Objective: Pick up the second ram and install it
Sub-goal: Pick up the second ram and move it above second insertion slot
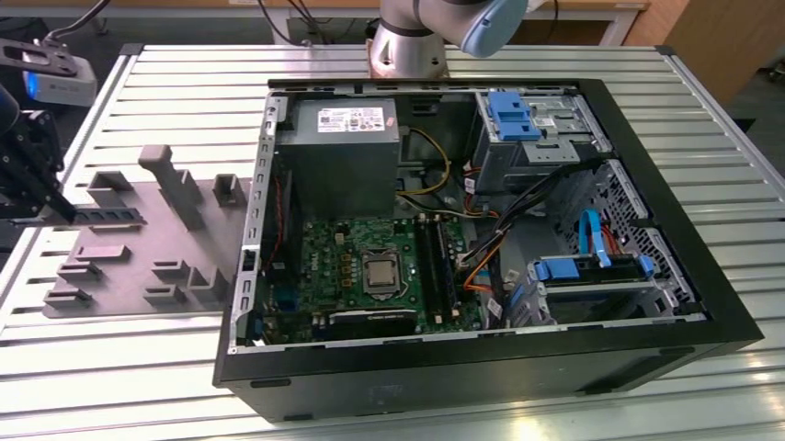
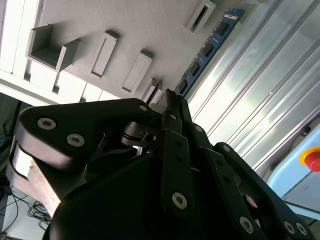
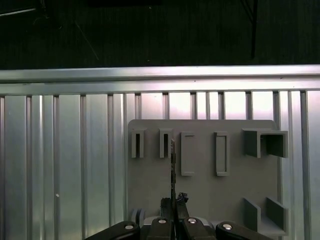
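A ribbed aluminium table (image 1: 699, 110) carries an open black computer case (image 1: 491, 381) with a green motherboard (image 1: 356, 266) inside. A flat grey plastic fixture plate (image 1: 135, 262) with upright holders lies at the exterior view's left. At that plate's far edge, well apart from the case, the black linkage gripper (image 1: 51, 213) is clamped on one end of the second ram (image 1: 108, 218), a thin, long, dark green-blue memory stick.

The stick looks light and stiff but fragile. I judge it best pinched across its flat faces near an end, clear of the chips and contact edge, as the grip seems to be.

The exterior view places it relative to the motherboard's long black slots (image 1: 432, 266). The second wrist view shows its broad face and chip row (image 2: 207, 47). The first wrist view shows it edge-on (image 3: 172, 160), in line with the holders. It is lifted free of the plate.
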Controlling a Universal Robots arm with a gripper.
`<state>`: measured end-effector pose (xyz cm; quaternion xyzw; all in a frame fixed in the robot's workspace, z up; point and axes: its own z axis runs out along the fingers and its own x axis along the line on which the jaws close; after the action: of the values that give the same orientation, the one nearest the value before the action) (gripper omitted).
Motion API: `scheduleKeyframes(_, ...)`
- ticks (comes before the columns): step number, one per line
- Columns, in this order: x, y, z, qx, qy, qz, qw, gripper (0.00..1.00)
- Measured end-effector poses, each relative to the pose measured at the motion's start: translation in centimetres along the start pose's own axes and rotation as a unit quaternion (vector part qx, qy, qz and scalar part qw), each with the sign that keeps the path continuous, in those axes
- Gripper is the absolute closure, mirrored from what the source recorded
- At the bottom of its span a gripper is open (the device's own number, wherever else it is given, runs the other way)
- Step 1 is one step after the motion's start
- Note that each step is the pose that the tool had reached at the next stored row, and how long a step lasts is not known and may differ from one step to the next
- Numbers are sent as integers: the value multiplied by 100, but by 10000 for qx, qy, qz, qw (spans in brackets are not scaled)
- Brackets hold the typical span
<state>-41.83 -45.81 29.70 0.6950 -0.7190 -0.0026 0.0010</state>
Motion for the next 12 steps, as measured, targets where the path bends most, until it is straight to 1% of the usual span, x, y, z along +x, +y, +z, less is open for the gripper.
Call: scheduleKeyframes(12,-4,1,-90,0,0,0,10000,86)
